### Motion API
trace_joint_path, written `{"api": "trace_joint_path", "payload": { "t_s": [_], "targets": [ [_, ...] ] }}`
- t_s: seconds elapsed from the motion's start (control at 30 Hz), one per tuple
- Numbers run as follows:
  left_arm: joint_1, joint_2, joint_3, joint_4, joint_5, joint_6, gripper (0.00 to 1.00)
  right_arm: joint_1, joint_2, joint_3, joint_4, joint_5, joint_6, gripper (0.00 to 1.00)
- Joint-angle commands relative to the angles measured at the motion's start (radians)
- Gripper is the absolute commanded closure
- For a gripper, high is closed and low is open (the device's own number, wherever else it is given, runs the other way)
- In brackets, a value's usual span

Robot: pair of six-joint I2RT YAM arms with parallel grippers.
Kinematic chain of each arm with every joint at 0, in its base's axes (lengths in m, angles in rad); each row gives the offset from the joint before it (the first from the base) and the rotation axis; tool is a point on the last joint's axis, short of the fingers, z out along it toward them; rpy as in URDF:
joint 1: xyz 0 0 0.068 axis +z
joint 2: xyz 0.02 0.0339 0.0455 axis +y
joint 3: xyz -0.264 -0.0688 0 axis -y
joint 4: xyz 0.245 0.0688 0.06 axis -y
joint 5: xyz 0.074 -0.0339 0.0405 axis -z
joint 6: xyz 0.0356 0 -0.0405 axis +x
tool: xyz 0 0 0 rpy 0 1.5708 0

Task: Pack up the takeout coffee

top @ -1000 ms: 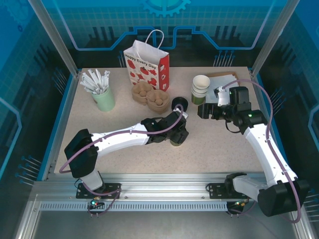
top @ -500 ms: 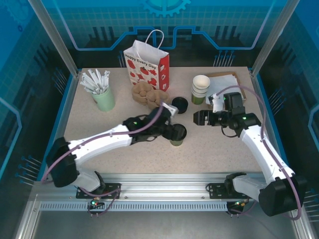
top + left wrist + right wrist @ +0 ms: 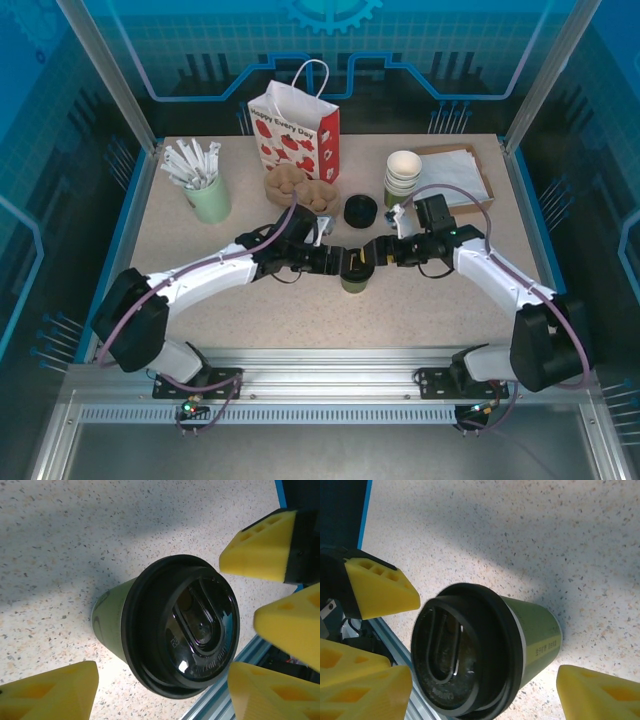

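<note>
The takeout coffee (image 3: 355, 274) is an olive-green paper cup with a black lid, standing upright mid-table. My left gripper (image 3: 340, 262) reaches it from the left and my right gripper (image 3: 372, 256) from the right. In the left wrist view the lidded coffee (image 3: 182, 632) sits between my left gripper's (image 3: 162, 674) spread yellow pads, with table visible beside the cup. In the right wrist view the coffee (image 3: 485, 655) stands between my right gripper's (image 3: 485, 677) pads, which stand clear of its wall. Both grippers are open and neither presses on the cup.
A white paper bag with red print (image 3: 295, 122) stands at the back. In front of it lies a brown pulp carrier (image 3: 298, 192). A stack of black lids (image 3: 360, 211), a stack of unlidded cups (image 3: 403, 178), napkins (image 3: 452, 172) and a green holder of sachets (image 3: 205, 195) sit around.
My right gripper has swung left from beside the cup stack to the coffee. My left arm has drawn back and now meets the cup from the left. The cup stayed put.
</note>
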Motion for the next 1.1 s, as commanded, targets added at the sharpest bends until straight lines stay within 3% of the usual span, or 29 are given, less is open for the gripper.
{"api": "trace_joint_path", "payload": {
  "t_s": [0.0, 0.33, 0.67, 0.77, 1.07],
  "targets": [
    [0.016, 0.035, -0.023, 0.042, 0.052, -0.017, 0.33, 0.002, 0.017, -0.020, -0.008, -0.017, -0.025, 0.26],
    [0.023, 0.083, -0.085, 0.078, 0.017, -0.025, 0.48, 0.000, 0.071, -0.056, -0.004, 0.010, -0.048, 0.44],
    [0.022, 0.086, -0.262, 0.148, -0.022, -0.074, 0.51, -0.002, 0.091, -0.153, 0.065, 0.049, -0.016, 0.54],
    [0.021, 0.072, -0.243, 0.176, -0.001, -0.099, 0.51, -0.003, 0.084, -0.130, 0.062, 0.028, -0.010, 0.54],
    [0.015, 0.090, -0.134, 0.221, 0.064, -0.161, 0.45, -0.038, 0.031, -0.020, -0.004, -0.012, -0.005, 0.41]
  ]
}}
